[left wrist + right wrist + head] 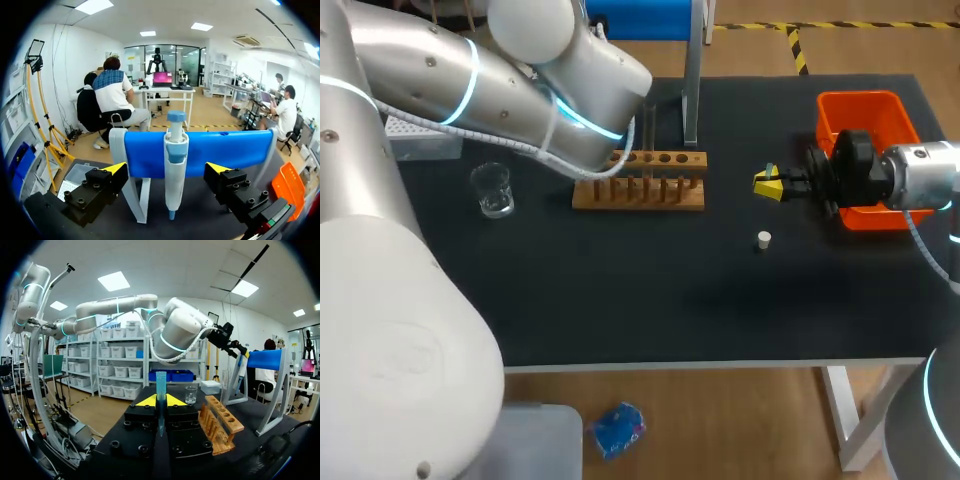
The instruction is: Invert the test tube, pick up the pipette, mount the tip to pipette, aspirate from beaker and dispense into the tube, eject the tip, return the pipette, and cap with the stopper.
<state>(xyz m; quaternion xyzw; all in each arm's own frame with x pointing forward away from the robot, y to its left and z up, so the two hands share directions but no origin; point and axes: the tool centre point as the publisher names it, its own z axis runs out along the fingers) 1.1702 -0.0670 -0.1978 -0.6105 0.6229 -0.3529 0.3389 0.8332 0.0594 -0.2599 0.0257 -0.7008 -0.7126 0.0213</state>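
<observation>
My right gripper is over the table right of the wooden rack, shut on a clear bluish pipette tip that stands upright between its yellow tips. My left gripper is open, its fingers on either side of the white and blue pipette without touching it. The pipette hangs on the blue stand. In the head view the left arm hides that gripper. A glass beaker stands left of the rack. The small white stopper lies on the black table in front of my right gripper.
An orange bin sits at the back right, partly under my right wrist. A tip box is at the back left behind the beaker. The stand's metal post rises behind the rack. The rack lies beside my right gripper.
</observation>
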